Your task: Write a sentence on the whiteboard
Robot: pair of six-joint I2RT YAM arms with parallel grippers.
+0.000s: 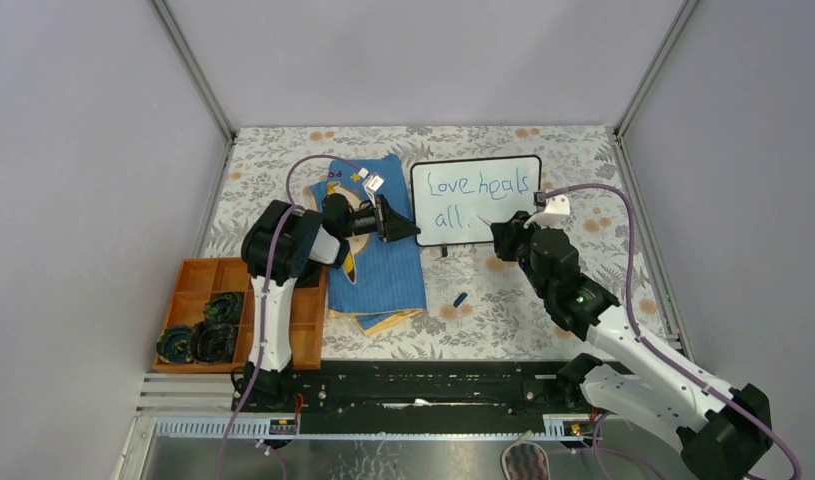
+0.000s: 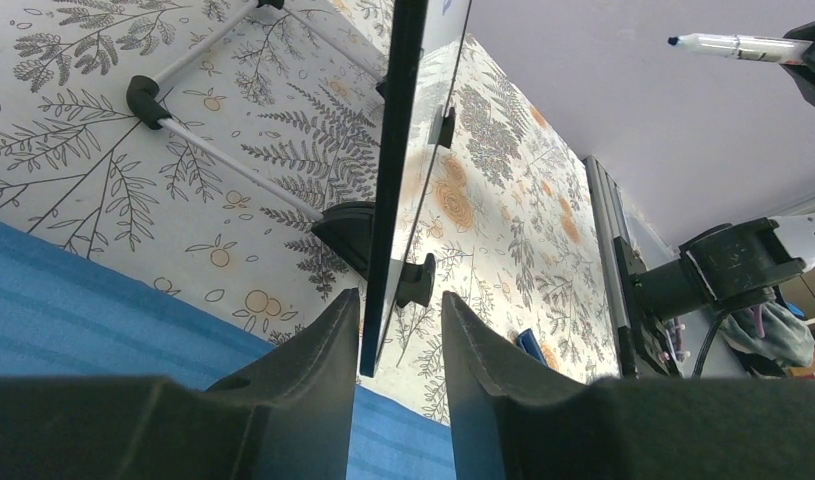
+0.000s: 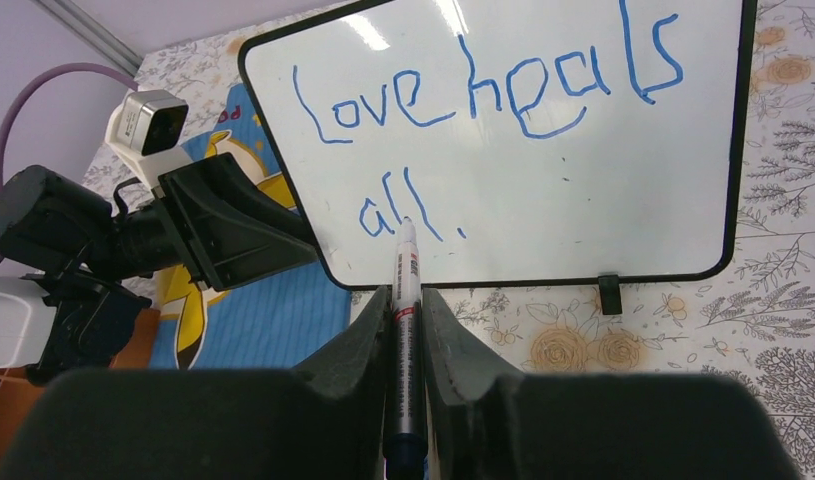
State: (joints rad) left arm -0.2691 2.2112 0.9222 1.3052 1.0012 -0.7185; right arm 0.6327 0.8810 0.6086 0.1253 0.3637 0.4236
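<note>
from above, the whiteboard (image 1: 503, 215) stands upright at the back of the counter (image 1: 503, 310), long side running left to right, with the sentence (image 1: 480, 185) in blue on its face. the left pincer (image 1: 401, 222) is at the board's lower left corner, over a blue cloth (image 1: 383, 265). the right pincer (image 1: 498, 232) faces the board's front.

left wrist: the jaws are apart, with the board's edge between them.

right wrist: this pincer is clamped on a marker (image 3: 407, 250). the marker's long axis points straight at the board, tip by "all."; whether it touches, i cannot tell. the writing looks finished, so the right arm likely needs only to draw back.
</note>
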